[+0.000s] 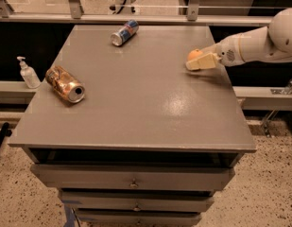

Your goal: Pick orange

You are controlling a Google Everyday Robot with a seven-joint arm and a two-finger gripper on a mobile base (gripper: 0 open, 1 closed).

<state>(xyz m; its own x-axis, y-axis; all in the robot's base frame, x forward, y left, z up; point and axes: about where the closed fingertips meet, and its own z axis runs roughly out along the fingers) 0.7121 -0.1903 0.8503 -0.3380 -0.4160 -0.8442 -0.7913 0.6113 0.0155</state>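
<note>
One copper can point(65, 84), one blue can point(124, 32), one orange point(194, 54), one bottle point(27, 74), one table point(136, 112), one claw point(193, 63) beside the orange.

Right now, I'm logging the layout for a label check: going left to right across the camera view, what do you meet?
Pump bottle → crushed copper can → blue can → orange. The gripper overlaps the orange near the table's right edge, so I leave it unordered.
</note>
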